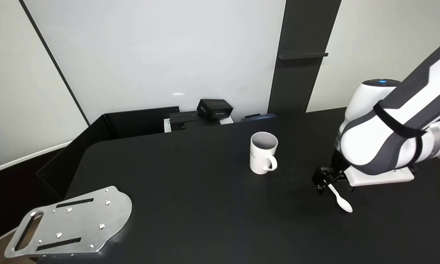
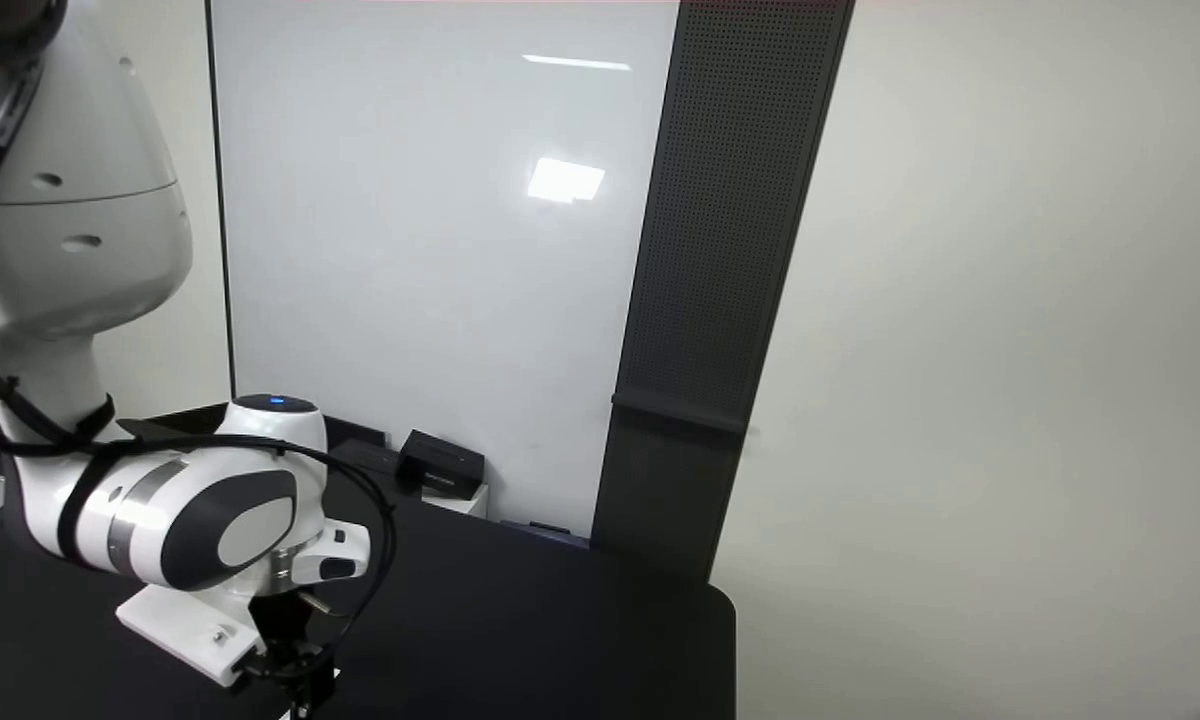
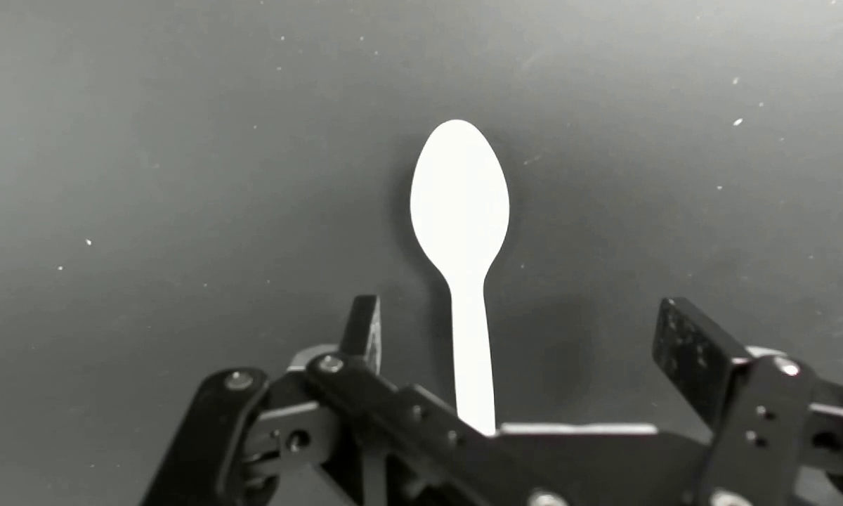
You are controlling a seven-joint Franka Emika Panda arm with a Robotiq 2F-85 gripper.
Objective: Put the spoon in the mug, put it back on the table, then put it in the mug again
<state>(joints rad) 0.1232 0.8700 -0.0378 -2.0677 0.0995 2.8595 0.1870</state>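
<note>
the plain white cylindrical mug point(image 1: 259, 159) stands upright on the broad, flat, matte black table point(image 1: 190, 209). on the mug's handle side, well apart from it, lies the slim white plastic-looking spoon point(image 3: 460, 204). on that same side of the mug, the black jointed gripper point(image 3: 518, 325) has its fingers point(image 3: 692, 355) spread, one to each side of the stem, with nothing in its grasp. we take the step to be a pick-up; which trip to the mug it serves, we cannot tell. the stem sits nearer one finger, so we should centre before closing, or that finger may push the spoon askew. we should squeeze low and gently, then lift straight before heading for the mug.
</note>
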